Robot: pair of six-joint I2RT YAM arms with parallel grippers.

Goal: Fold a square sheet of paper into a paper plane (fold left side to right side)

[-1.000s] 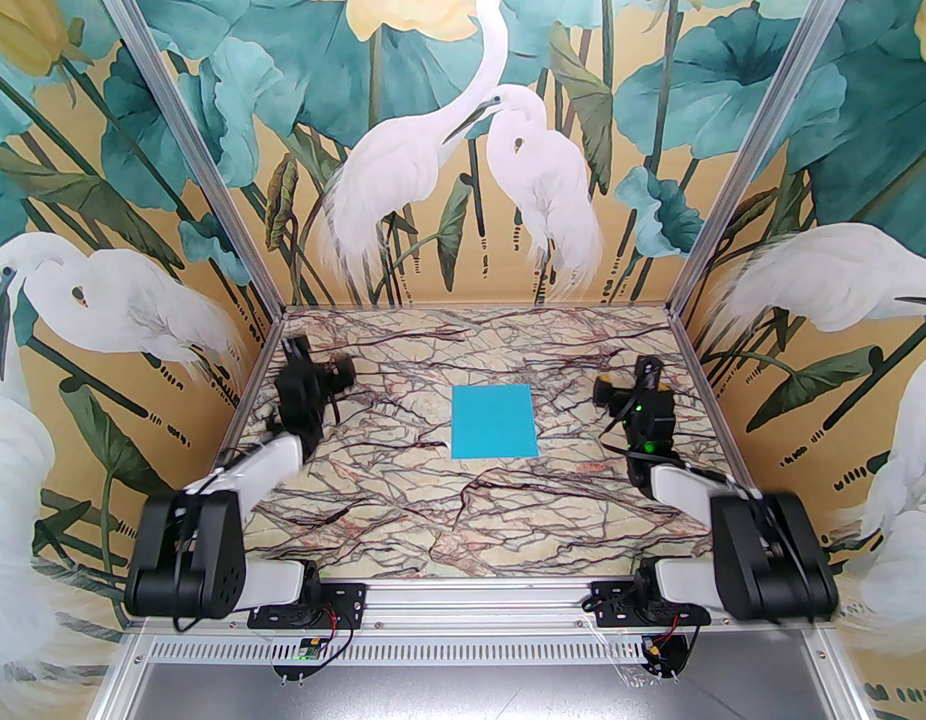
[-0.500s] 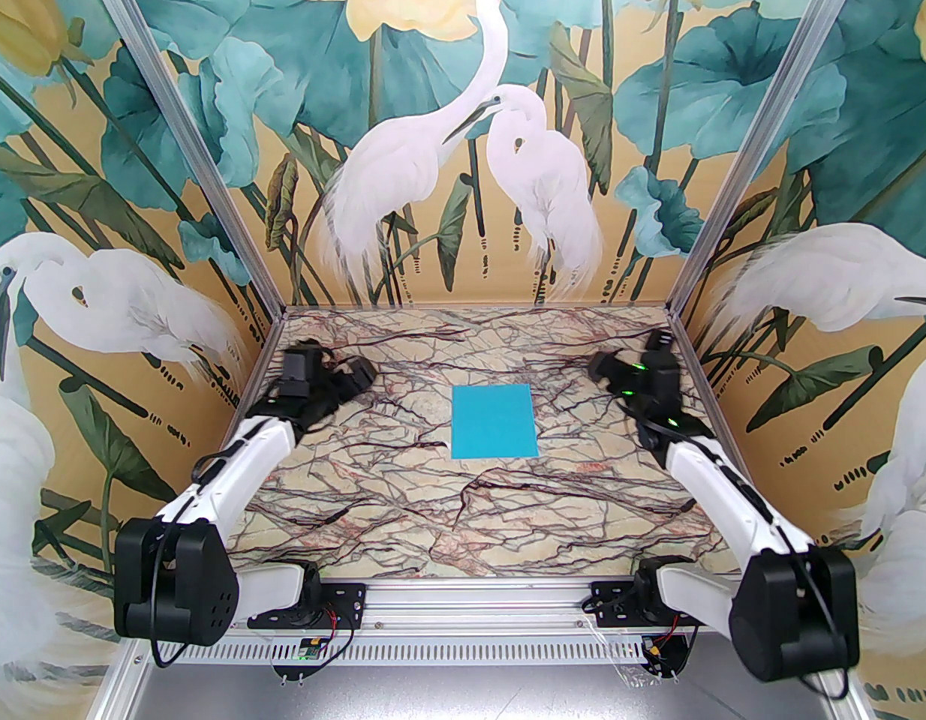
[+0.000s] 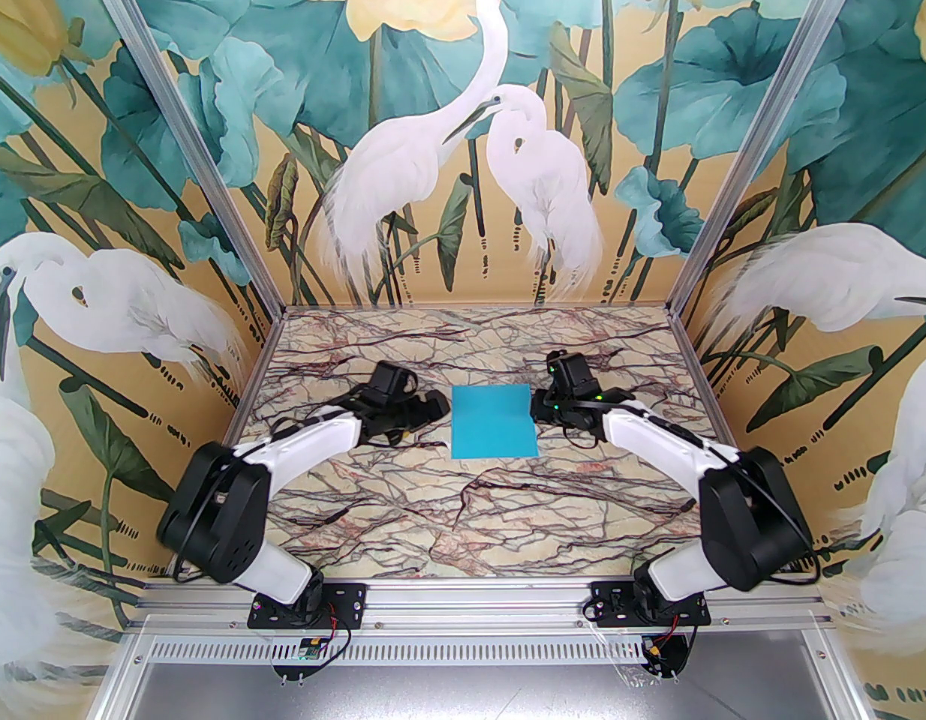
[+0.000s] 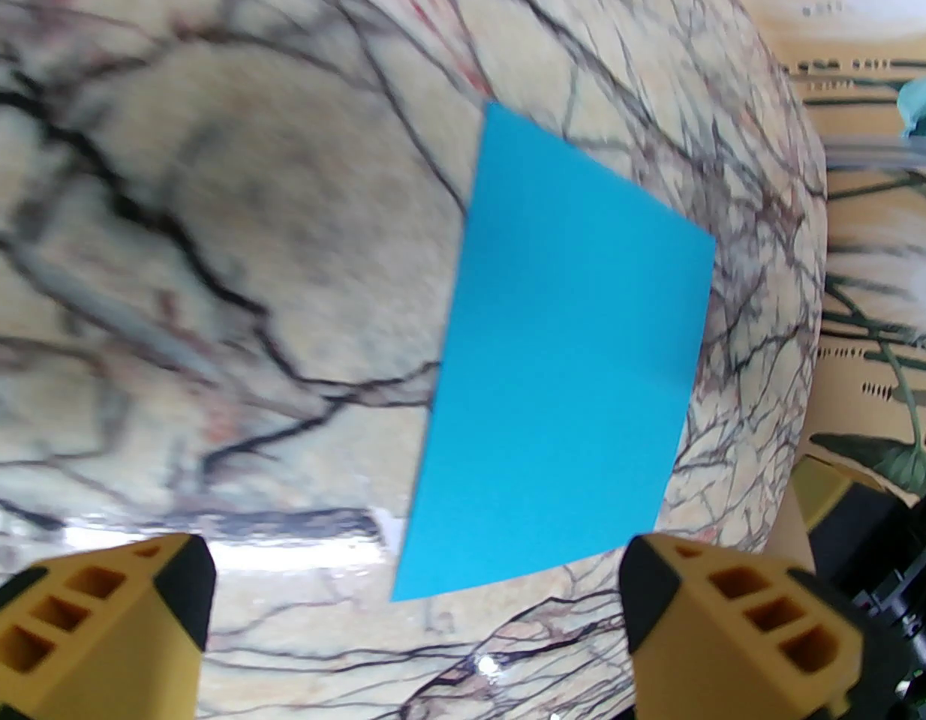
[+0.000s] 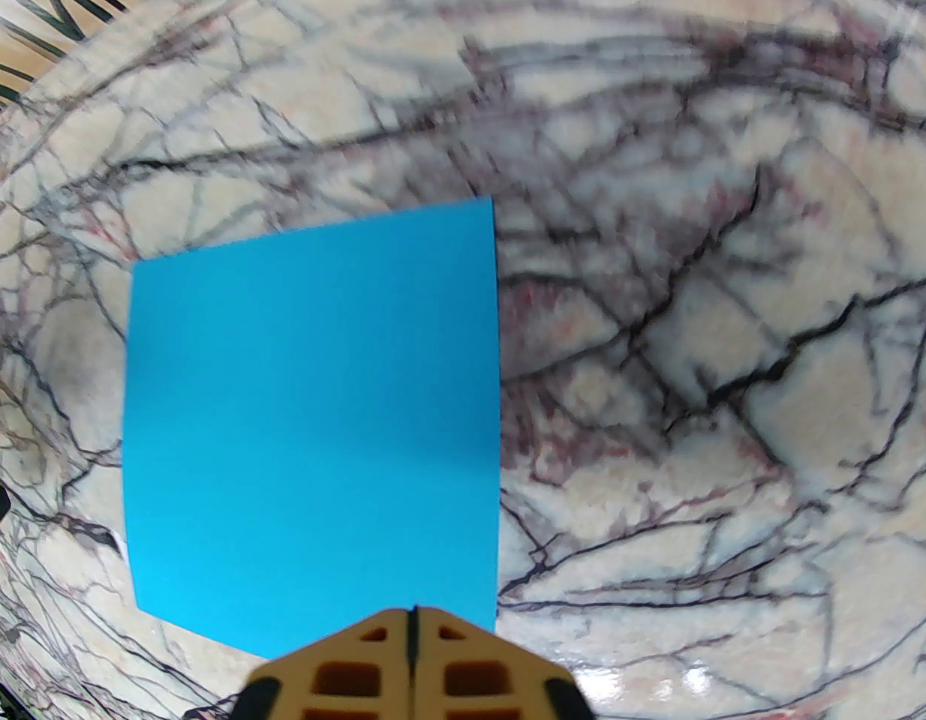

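Square sheet of paper [image 3: 493, 421]: plain bright cyan, unmarked, edges straight, corners sharp; flat on marble-pattern table [image 3: 463, 522], mid-table, btwn the two grippers; slightly wider than tall as seen from top cam.
Left gripper [image 3: 436, 406]: low, just beside sheet's left edge.
Right gripper [image 3: 536, 406]: at sheet's right edge, far half.
Top cam: overall layout, both arms reaching inward; jaw gaps not readable there, grippers just dark shapes.
L wrist cam: yellow fingers [image 4: 118, 627] wide apart, gripping nothing; sheet [image 4: 568, 372] ahead, its nearest corner btwn the tips; surface smooth, no crease.
R wrist cam: fingers [image 5: 463, 672] pressed together, seam closed; tip overlapping sheet [image 5: 313, 417] at its near edge; pinching paper or just over it: cannot tell.
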